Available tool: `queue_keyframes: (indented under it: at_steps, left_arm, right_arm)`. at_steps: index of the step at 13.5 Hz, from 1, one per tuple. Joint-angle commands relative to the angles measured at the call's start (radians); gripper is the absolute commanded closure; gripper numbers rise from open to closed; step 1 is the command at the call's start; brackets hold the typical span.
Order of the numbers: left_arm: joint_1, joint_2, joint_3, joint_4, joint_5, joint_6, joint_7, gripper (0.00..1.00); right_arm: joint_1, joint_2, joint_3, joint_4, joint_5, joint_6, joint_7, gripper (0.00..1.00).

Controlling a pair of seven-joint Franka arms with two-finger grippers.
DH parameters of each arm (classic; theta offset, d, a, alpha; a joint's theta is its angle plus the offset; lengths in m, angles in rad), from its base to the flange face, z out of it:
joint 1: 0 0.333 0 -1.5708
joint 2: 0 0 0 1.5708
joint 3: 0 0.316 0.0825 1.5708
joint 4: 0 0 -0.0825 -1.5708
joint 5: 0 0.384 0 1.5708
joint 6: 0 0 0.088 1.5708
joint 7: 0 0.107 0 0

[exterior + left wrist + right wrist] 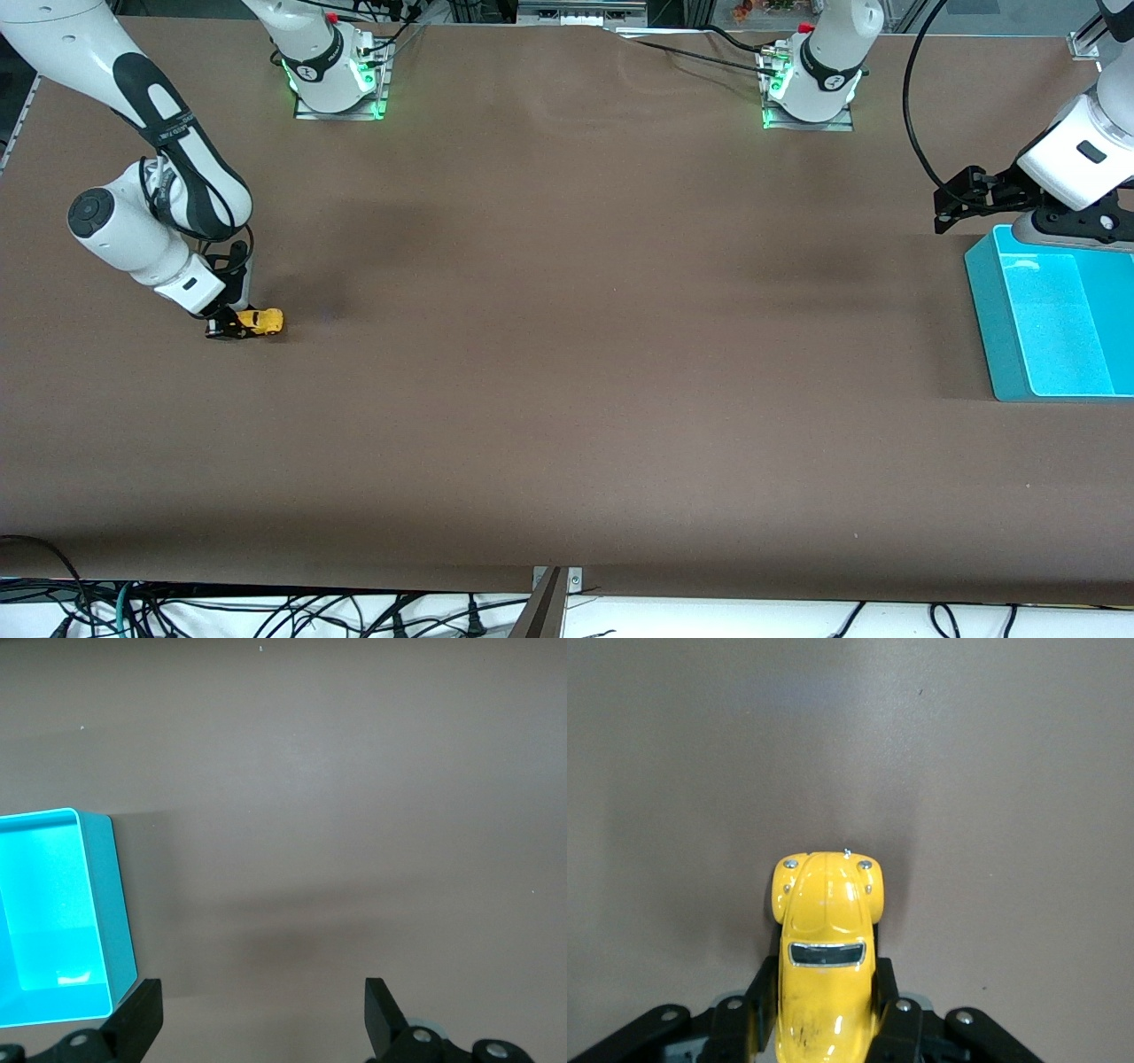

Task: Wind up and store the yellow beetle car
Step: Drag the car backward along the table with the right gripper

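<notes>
Right gripper (232,326) grips yellow beetle car (262,321) — its rear hidden.

The right claw (824,1028) grips the yellow beetle car (825,948) by its sides on the brown table (992,771).

Inventory of the table as seen from above:

- Toy cars: one. The yellow beetle car (261,322) (825,943), single item.
- Bins: one. The turquoise bin (1001,319) (99,895), open-topped, rectangular.
- Robot arms: two, each on its own base plate, so two base plates.
- Grippers: two. The right gripper (229,326) (824,1014) and the left gripper (952,206) (261,1014), each with two fingers, four fingers in all.
- Tables: one, the brown table (567,425).
</notes>
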Motion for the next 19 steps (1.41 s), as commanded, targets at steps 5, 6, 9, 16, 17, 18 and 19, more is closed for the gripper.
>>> queue_keyframes:
  at_steps: [5, 6, 9, 16, 17, 18, 19]
  left_arm:
    - [-0.002, 0.007, -0.001, 0.023, 0.019, -0.018, 0.016, 0.00]
    - [-0.002, 0.007, -0.001, 0.023, 0.019, -0.018, 0.016, 0.00]
    - [-0.002, 0.007, -0.001, 0.023, 0.019, -0.018, 0.016, 0.00]
    - [-0.002, 0.007, 0.001, 0.023, 0.019, -0.018, 0.016, 0.00]
    - [-0.002, 0.007, 0.001, 0.023, 0.019, -0.018, 0.016, 0.00]
    - [-0.002, 0.007, 0.001, 0.023, 0.019, -0.018, 0.016, 0.00]
    - [-0.002, 0.007, -0.001, 0.023, 0.019, -0.018, 0.016, 0.00]
  right_arm:
    - [-0.034, 0.131, -0.022, 0.045, 0.002, -0.025, -0.060, 0.81]
    - [-0.032, 0.125, -0.024, 0.053, 0.016, -0.051, -0.060, 0.83]
    - [-0.032, 0.110, -0.053, 0.082, 0.019, -0.114, -0.066, 0.83]
    - [-0.032, 0.113, -0.067, 0.098, 0.019, -0.139, -0.058, 0.59]
    - [-0.031, 0.113, -0.065, 0.105, 0.019, -0.140, -0.058, 0.47]
    - [-0.030, 0.114, -0.065, 0.116, 0.019, -0.142, -0.052, 0.31]
    - [-0.032, 0.114, -0.064, 0.131, 0.021, -0.171, -0.034, 0.00]
